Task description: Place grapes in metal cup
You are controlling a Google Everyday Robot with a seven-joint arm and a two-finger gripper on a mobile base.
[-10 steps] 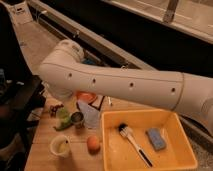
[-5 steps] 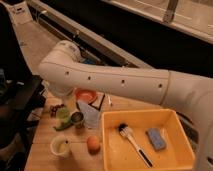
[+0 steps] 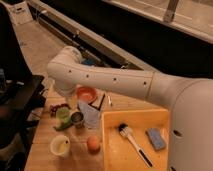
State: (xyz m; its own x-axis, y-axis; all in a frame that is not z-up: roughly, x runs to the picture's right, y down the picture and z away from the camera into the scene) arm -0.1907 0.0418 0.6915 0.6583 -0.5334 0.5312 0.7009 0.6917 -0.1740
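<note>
The grapes [image 3: 58, 107], a small dark red bunch, lie on the wooden table [image 3: 45, 155] at its far left, just behind a pale green cup [image 3: 63, 114]. The metal cup [image 3: 77, 119] stands upright right of the green cup, apart from the grapes. My white arm sweeps in from the right and bends down at the left. My gripper [image 3: 61, 95] is at the arm's lower end, just above and behind the grapes, mostly hidden by the wrist.
An orange bowl [image 3: 86, 94] sits behind the cups. A white cup [image 3: 60, 146] and an orange fruit [image 3: 93, 143] sit nearer the front. A yellow tray [image 3: 112, 155] holds a brush [image 3: 131, 142] and a blue sponge [image 3: 155, 138]. A pale packet [image 3: 90, 114] lies beside the metal cup.
My arm has shifted slightly, its elbow a little lower and to the right. The grapes, cups and other things have not moved.
</note>
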